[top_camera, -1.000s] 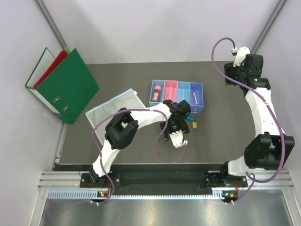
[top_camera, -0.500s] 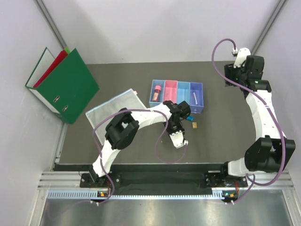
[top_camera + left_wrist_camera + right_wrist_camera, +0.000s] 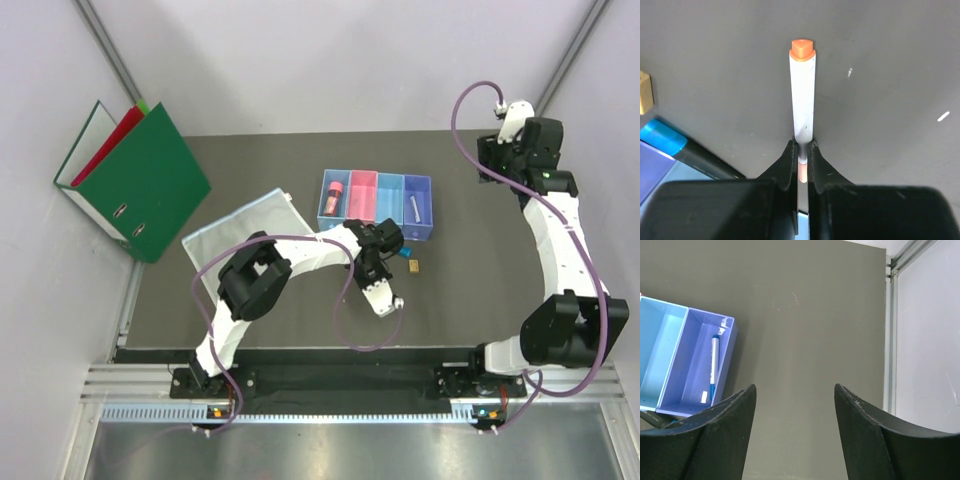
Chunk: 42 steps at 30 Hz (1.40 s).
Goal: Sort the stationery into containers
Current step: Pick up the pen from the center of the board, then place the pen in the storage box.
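Note:
My left gripper (image 3: pixel 802 146) is shut on a white pen (image 3: pixel 802 100) with an orange end cap, low over the table just in front of the containers (image 3: pixel 375 200). In the top view the left gripper (image 3: pixel 372 268) and its wrist hide that pen. A blue-capped black marker (image 3: pixel 662 137) (image 3: pixel 400 252) and a tiny tan block (image 3: pixel 644 92) (image 3: pixel 413 267) lie beside it. The light blue bin holds a pink-capped glue stick (image 3: pixel 333 193). A pen (image 3: pixel 714 367) lies in the purple bin (image 3: pixel 700 370). My right gripper (image 3: pixel 795 386) (image 3: pixel 497 162) hangs open and empty at the back right.
Green and red ring binders (image 3: pixel 145 185) lean against the left wall. A clear plastic sleeve (image 3: pixel 245 235) lies left of the bins, partly under my left arm. A metal rail (image 3: pixel 888 330) marks the table's right edge.
The left jaws have gone from open to shut on the white pen. The right arm has shifted slightly, and its jaws stay open.

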Motion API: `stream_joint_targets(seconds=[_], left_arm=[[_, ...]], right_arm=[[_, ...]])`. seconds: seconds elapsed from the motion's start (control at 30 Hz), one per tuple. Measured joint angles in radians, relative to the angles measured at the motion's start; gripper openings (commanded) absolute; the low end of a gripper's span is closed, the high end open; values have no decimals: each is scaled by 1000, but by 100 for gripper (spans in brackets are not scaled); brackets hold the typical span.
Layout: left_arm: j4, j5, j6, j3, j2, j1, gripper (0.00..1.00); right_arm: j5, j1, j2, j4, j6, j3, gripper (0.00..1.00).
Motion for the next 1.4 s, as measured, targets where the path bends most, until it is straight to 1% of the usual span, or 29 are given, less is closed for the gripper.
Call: stream_joint_targets(seconds=[0.13, 0.43, 0.7, 0.87, 1.03, 1.27, 1.4], left_arm=[[3, 12, -99, 13, 2, 0, 0], [-18, 95, -419, 126, 12, -15, 0], [-52, 69, -676, 235, 12, -13, 0], [-99, 48, -806, 362, 31, -3, 0], [-132, 45, -926, 513, 91, 10, 0], [-159, 28, -1075, 626, 172, 37, 0], [-166, 17, -1151, 662, 200, 58, 0]], right_arm=[[0, 0, -12, 0, 0, 0, 64], [11, -15, -41, 1, 7, 1, 64], [57, -55, -63, 2, 26, 1, 63], [98, -118, -77, 5, 41, 1, 63], [117, -133, -99, 5, 41, 1, 63], [132, -145, -149, 15, 34, -19, 63], [137, -155, -168, 19, 32, -46, 63]])
